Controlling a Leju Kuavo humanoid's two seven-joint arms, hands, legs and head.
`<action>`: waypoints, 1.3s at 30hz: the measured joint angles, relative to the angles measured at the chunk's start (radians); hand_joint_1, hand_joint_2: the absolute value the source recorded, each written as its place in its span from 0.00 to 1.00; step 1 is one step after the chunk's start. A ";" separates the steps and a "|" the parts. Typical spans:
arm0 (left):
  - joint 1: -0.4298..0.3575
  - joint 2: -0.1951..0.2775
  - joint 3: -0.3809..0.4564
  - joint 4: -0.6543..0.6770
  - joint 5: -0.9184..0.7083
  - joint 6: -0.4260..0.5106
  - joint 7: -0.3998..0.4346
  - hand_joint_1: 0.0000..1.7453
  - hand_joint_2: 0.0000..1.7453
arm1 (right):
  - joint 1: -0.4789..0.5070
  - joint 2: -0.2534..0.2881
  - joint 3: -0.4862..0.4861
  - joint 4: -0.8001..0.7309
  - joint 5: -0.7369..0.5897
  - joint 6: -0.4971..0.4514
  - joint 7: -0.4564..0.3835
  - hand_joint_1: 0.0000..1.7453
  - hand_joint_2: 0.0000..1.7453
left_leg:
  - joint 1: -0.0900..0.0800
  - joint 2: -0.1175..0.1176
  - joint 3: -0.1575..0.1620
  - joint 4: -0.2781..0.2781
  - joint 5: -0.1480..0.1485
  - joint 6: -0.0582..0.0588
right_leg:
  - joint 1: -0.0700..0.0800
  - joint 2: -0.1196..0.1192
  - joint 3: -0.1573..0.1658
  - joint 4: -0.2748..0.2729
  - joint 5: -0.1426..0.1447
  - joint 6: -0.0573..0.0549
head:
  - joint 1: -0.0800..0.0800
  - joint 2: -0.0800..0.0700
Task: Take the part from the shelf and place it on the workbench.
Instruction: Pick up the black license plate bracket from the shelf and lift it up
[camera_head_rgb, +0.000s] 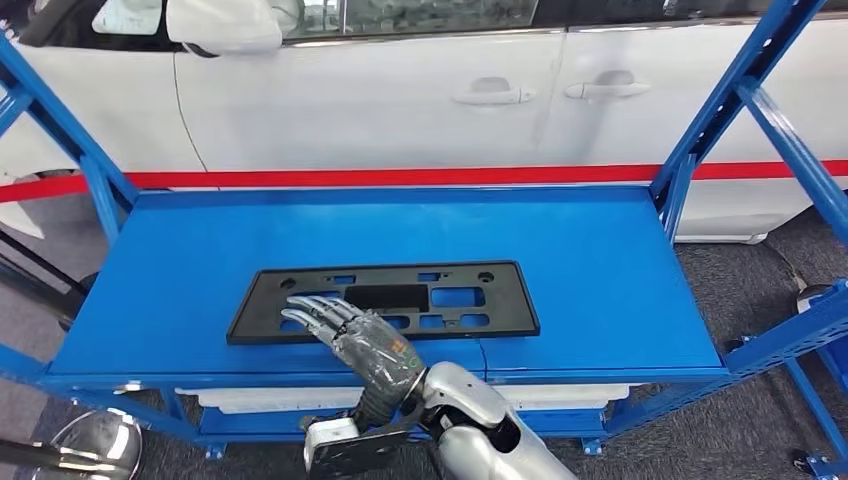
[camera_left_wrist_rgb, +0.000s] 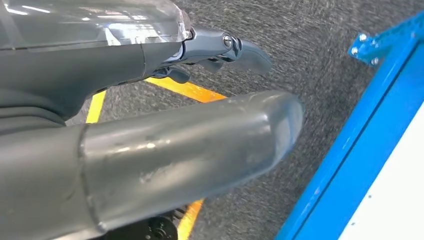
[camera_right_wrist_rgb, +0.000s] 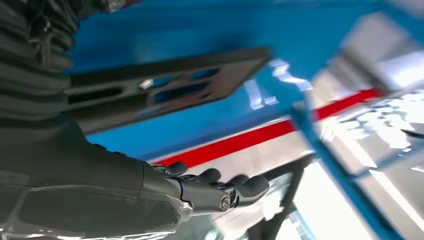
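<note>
Ahead of you stands a blue steel rack (camera_head_rgb: 620, 290) with slanted braces. Behind it you see a white car (camera_head_rgb: 400, 100) with two door handles, and a red stripe (camera_head_rgb: 400, 177) running level with the shelf's back edge. Grey carpet (camera_left_wrist_rgb: 310, 45) covers the floor, crossed by yellow tape (camera_left_wrist_rgb: 187, 90).

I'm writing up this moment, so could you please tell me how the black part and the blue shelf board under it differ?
The black part is a flat frame pierced by cut-outs and small holes; the blue shelf board is one unbroken sheet. The part is much the smaller and covers only the board's near middle. The right hand reaches over the part's near left area, while the board around it lies untouched. Both are rectangular and lie flat.
</note>
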 joint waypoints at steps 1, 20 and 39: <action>0.000 0.000 0.000 0.000 -0.008 -0.002 0.000 0.00 0.00 | -0.015 0.015 0.007 0.034 0.055 -0.022 0.016 0.00 1.00 | 0.001 0.000 0.000 -0.002 0.000 -0.007 | -0.001 0.001 0.001 -0.004 0.001 -0.006 | 0.000 0.000; -0.001 -0.004 0.001 0.000 -0.109 0.074 0.091 0.00 0.00 | -0.053 0.084 0.035 0.315 0.535 -0.146 0.145 0.00 1.00 | 0.011 0.004 -0.001 -0.019 0.021 0.012 | -0.001 -0.004 -0.003 0.059 -0.063 0.015 | 0.000 0.000; 0.002 -0.010 0.009 -0.002 -0.170 0.077 0.089 0.00 0.00 | -0.048 0.139 -0.100 0.314 0.638 -0.212 0.173 0.00 1.00 | 0.013 0.005 -0.126 0.265 -0.122 -0.043 | 0.000 -0.008 0.023 -0.035 0.011 -0.035 | 0.000 0.000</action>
